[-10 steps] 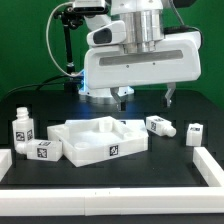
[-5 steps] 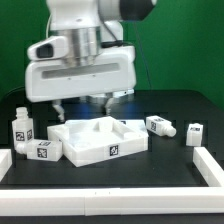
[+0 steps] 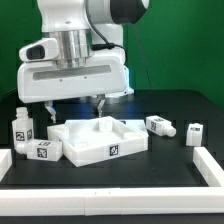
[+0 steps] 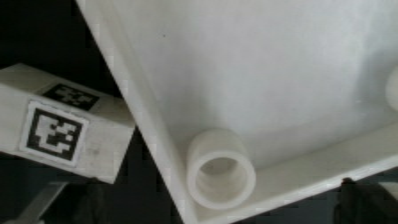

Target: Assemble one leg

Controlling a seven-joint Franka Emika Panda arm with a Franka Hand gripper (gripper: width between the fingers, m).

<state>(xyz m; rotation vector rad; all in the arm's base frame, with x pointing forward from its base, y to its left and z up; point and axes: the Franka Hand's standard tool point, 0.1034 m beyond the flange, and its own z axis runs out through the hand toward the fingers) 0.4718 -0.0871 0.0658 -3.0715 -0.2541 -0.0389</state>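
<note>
Black table (image 3: 150,175): gripper (image 3: 73,106) has swung from the exterior view's right to its left, above that end of the tray (image 3: 88,152), fingers (image 3: 98,103) wide apart, empty, leg (image 3: 22,130) standing nearby untouched, so pick looks next.

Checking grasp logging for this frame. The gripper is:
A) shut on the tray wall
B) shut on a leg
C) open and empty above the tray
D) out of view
C: the gripper has its fingers spread wide with nothing between them. It hangs over the white tray toward the exterior view's left, and a leg lies loose beside the tray.
</note>
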